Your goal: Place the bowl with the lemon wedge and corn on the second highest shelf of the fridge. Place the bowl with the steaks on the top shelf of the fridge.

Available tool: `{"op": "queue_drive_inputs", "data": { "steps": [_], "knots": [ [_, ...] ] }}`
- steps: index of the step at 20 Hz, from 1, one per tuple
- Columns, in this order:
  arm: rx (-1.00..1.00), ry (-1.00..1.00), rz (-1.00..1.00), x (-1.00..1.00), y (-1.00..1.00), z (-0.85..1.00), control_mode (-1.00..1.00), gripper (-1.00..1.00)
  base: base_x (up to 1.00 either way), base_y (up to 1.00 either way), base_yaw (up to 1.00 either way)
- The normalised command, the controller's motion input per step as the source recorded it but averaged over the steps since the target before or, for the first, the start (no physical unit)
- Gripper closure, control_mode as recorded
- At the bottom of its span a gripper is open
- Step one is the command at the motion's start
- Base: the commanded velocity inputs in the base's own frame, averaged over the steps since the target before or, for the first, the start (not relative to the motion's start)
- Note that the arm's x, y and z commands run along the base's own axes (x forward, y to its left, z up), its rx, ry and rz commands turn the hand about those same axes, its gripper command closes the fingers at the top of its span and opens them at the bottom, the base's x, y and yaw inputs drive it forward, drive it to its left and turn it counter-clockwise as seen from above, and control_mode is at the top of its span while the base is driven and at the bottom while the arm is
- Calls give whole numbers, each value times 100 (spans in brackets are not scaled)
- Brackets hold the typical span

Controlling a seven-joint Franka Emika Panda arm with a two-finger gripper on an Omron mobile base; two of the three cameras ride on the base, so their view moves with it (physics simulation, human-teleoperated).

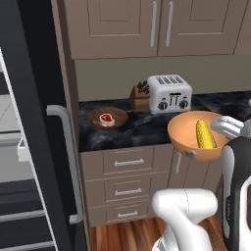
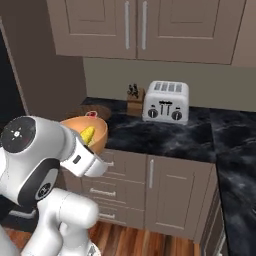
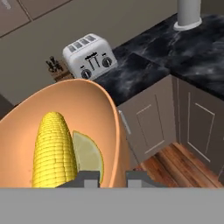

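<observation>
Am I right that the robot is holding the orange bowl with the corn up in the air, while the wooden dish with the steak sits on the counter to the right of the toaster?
Not quite: the wooden dish sits left of the toaster, as the left base view shows. The rest holds: the orange bowl with the corn is held up off the counter.

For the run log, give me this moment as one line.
tool: shut on orange bowl rim | bowl: lifted off counter, holds corn and lemon wedge | steak dish: on counter | fridge: open
</observation>
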Motion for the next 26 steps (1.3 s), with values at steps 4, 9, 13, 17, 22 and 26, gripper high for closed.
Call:
{"op": "queue_drive_inputs", "data": {
  "steps": [4,9,13,17,22,26],
  "knots": [
    [0,0,0,0,0,0,100,100,-64,100,29],
    [0,0,0,0,0,0,100,100,-99,82,31],
    [0,0,0,0,0,0,100,100,-79,95,23],
    [0,0,0,0,0,0,100,100,-13,100,7],
    [0,0,0,0,0,0,100,100,51,99,-21],
    [0,0,0,0,0,0,100,100,69,61,-26]
  ]
}}
